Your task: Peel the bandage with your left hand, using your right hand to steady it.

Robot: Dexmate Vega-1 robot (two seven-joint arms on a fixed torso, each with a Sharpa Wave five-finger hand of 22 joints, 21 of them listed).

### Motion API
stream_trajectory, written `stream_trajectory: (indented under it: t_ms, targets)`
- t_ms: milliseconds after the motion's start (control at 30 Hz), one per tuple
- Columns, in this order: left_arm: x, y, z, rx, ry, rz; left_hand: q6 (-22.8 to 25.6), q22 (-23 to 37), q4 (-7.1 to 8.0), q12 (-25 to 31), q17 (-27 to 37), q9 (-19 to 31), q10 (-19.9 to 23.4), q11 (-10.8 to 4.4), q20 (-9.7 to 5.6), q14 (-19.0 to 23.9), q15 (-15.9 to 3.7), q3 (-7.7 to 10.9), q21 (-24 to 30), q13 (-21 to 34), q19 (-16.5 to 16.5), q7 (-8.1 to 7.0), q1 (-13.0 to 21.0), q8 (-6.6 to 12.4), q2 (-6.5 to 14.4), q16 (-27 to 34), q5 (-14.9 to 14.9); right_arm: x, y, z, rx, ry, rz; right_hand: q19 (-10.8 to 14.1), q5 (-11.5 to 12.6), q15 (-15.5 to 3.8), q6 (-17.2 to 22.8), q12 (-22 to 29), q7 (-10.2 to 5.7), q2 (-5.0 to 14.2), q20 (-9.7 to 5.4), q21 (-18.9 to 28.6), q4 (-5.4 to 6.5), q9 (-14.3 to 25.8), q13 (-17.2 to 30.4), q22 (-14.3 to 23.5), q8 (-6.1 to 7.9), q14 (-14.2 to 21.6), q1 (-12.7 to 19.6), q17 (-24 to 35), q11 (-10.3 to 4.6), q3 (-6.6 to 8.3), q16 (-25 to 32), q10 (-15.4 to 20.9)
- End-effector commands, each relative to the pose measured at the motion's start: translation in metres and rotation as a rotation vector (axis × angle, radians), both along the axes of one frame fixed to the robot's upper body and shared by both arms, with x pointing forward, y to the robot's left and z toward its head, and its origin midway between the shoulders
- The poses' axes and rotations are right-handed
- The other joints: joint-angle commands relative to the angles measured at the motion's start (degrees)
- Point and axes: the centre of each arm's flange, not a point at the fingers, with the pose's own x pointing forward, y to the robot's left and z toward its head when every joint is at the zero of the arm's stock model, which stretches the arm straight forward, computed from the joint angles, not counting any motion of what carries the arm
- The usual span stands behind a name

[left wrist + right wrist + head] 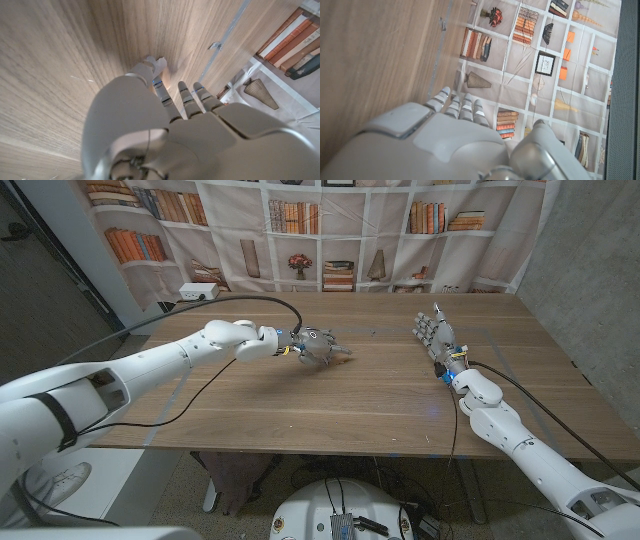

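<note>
Mid-table, left hand (318,346) seemingly pinches the bandage (343,356) — right hand (436,334) splayed, well apart.

Up close we've got the back of our left hand (170,130), a big pale grey shell taking up most of the lower part of the shot. Its fingers (186,97) reach down onto the wooden table (60,60), and the thumb and a finger come together at a small pale bit (161,64) right on the wood; we honestly can't tell what that bit is. A strip of blue tape (231,30) runs across the table. Past the edge there's a bookshelf-print backdrop (295,45).
</note>
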Motion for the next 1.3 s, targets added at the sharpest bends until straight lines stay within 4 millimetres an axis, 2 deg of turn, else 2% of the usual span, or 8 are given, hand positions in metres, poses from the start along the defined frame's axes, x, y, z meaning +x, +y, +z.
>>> stream_trajectory:
  t_ms: [33,233,367,500,600,867,1033,1300]
  targets:
    - [0.0002,-0.0009,-0.0051,-0.021,-0.006,-0.02,1.6,0.2,0.18,1.6,1.0,0.2,1.7,-0.12,-0.08,2.0,-10.9,-0.56,0.3,1.0,0.8,-0.3,0.9,0.51,0.3,1.2,-0.2,0.001,-0.0013,0.0049,0.003,-0.009,0.005,0.2,0.1,-0.51,0.3,0.1,-0.34,0.6,0.22,-0.3,0.01,0.2,0.1,0.1,0.03,-0.2,-0.2,0.2,-0.45,0.09,0.3,0.0]
    - [0.0002,-0.0005,-0.0037,-0.043,-0.015,-0.023,4.2,0.3,0.25,5.8,3.7,0.4,4.4,-0.09,-0.44,5.9,-11.08,-2.41,0.7,3.6,2.2,-0.45,2.7,0.63,0.3,3.7,-0.2,0.0017,-0.0016,0.0069,0.0,-0.012,0.007,0.3,0.1,-0.57,0.4,0.1,-0.47,0.82,0.24,-0.3,0.26,0.2,0.1,0.1,0.07,-0.2,-0.6,0.3,-0.59,0.01,0.3,0.0]
    - [0.0004,-0.0006,-0.0042,-0.036,-0.007,-0.021,5.4,0.4,0.15,9.4,6.6,0.6,5.1,-0.1,-0.54,10.0,-11.18,-4.21,1.0,6.4,3.4,-0.68,4.4,0.23,0.1,6.6,-0.2,0.003,-0.0016,0.0083,0.0,-0.015,0.01,0.3,0.1,-0.57,0.5,0.1,-0.58,0.89,0.21,-0.3,0.38,0.2,0.1,0.1,0.08,-0.2,-0.8,0.3,-0.59,-0.04,0.4,0.1]
    - [0.001,-0.0006,-0.0048,-0.041,-0.002,-0.018,5.7,0.5,0.25,9.6,7.1,0.6,4.9,-0.05,-0.41,10.6,-11.28,-4.43,1.1,6.3,3.8,-0.8,4.9,0.18,0.4,7.0,-0.1,0.0039,-0.002,0.0082,0.005,-0.015,0.015,0.3,0.1,-0.61,0.5,0.1,-0.53,0.95,0.18,-0.3,0.45,0.2,0.1,0.1,0.08,-0.2,-1.0,0.3,-0.59,-0.08,0.4,0.1]
    - [0.0012,-0.0006,-0.0057,-0.052,0.0,-0.016,6.2,0.5,0.3,10.3,8.4,0.7,4.8,0.02,-0.15,13.1,-11.35,-5.12,1.1,6.2,3.9,-0.76,5.7,0.06,0.5,8.4,-0.1,0.005,-0.0022,0.0078,0.005,-0.012,0.016,0.4,0.1,-0.63,0.5,0.2,-0.5,0.98,0.16,-0.3,0.5,0.2,0.1,0.1,0.08,-0.1,-1.1,0.3,-0.56,-0.11,0.4,0.1]
    - [0.003,-0.0017,-0.0042,-0.062,0.013,-0.022,7.6,0.7,0.38,12.6,12.3,1.0,4.7,0.2,0.32,22.9,-11.51,-7.08,1.3,5.3,4.9,-0.99,8.8,-0.22,0.5,13.3,0.0,0.0072,-0.0025,0.0088,0.001,-0.011,0.018,0.4,0.1,-0.65,0.5,0.2,-0.51,1.05,0.16,-0.3,0.55,0.2,0.1,0.1,0.06,-0.1,-1.2,0.3,-0.59,-0.15,0.4,0.1]
    - [0.0031,-0.0042,-0.0055,-0.061,0.004,-0.024,10.0,0.7,0.31,13.3,13.2,1.2,4.5,0.31,0.37,24.9,-11.59,-7.53,1.4,4.9,5.2,-1.17,10.0,0.43,0.4,13.9,0.0,0.0074,-0.0035,0.01,0.001,-0.014,0.019,0.4,0.1,-0.65,0.5,0.2,-0.53,1.08,0.15,-0.3,0.57,0.2,0.1,0.1,0.06,-0.1,-1.3,0.3,-0.66,-0.17,0.4,0.1]
    - [0.0035,-0.0048,-0.0059,-0.067,0.009,-0.026,12.9,0.6,0.71,15.4,11.0,1.5,4.3,0.49,-0.93,31.0,-11.73,-8.62,2.0,4.2,7.0,-1.25,11.9,0.57,0.4,12.5,0.0,0.0086,-0.0045,0.0102,0.001,-0.011,0.019,0.5,0.1,-0.66,0.5,0.1,-0.55,1.11,0.19,-0.3,0.57,0.2,0.1,0.1,0.06,-0.1,-1.3,0.3,-0.84,-0.21,0.4,0.1]
